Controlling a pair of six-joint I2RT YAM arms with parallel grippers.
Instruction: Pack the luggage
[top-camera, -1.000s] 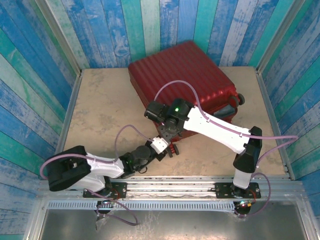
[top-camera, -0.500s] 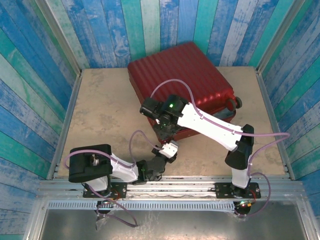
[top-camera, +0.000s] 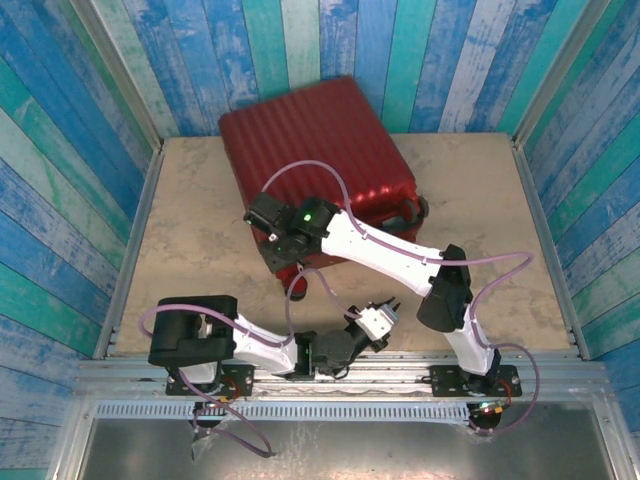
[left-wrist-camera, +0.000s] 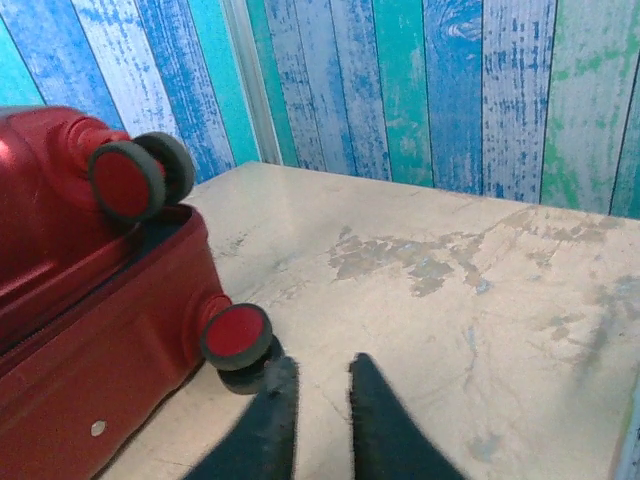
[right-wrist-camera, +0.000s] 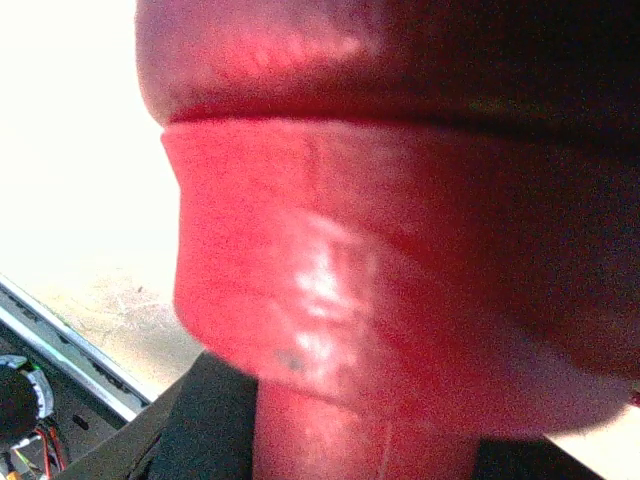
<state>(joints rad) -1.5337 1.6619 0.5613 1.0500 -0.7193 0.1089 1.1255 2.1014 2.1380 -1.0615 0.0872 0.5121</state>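
Luggage: one, closed. Lies flat on table at far edge, left of middle, with far corner up against plank wall. Beyond that, counts two arms, two grippers and, from left wrist view, four wheels in two twin pairs: upper pair raised clear of table, lower pair down by the surface.

Shows hard dark-red shell, glossy, ribbed across the top, rounded at corners, with a dark seam between the two halves. Has black tyres round flat red hubs. Rests on pale sandy surface, mottled and worn in grey patches, stone-like. Stands among weathered painted planks in blue, teal and green, with metal rail along near edge.

Left gripper: sits well above bare table close to near edge, right of middle. Keeps dark tapered fingers parted by a narrow gap; holds nothing, touches nothing, points just beside lower wheels.

Right gripper: sits at near left corner of luggage. From right wrist view, clamps a red part of the shell between dark fingers, partly closed, red surface blurred and very close to lens.
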